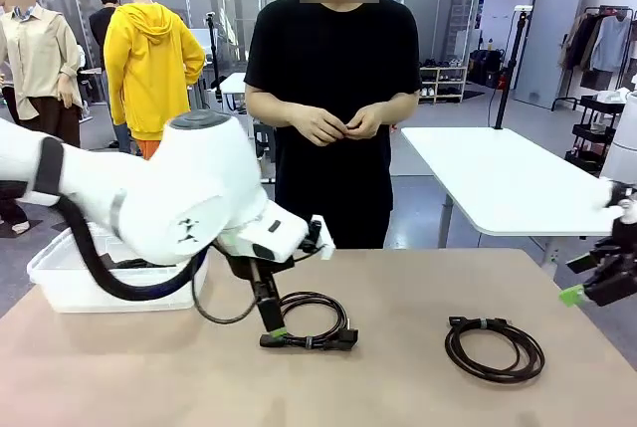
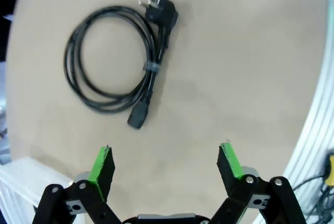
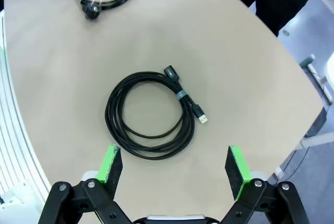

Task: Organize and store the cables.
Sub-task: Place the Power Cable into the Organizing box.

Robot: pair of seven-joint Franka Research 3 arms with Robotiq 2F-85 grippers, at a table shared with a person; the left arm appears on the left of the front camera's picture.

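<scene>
Two coils: left cable (image 1: pixel 314 320) and right cable (image 1: pixel 495 347), flat on table (image 1: pixel 398 278), well apart.
Left gripper (image 2: pixel 167 164): spread, empty, near left cable.
Right gripper (image 3: pixel 175 166): spread, empty, clear of right cable.

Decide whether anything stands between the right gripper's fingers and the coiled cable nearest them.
Nothing visible does. The right gripper is open and faces the coiled cable directly, with just bare table around the coil.

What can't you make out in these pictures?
Front view: inside of the white bin, hidden by the left arm.
Front view: the right hand, partly cut off by the picture's edge.
Front view: whether the person's hands hold anything, too small.
</scene>
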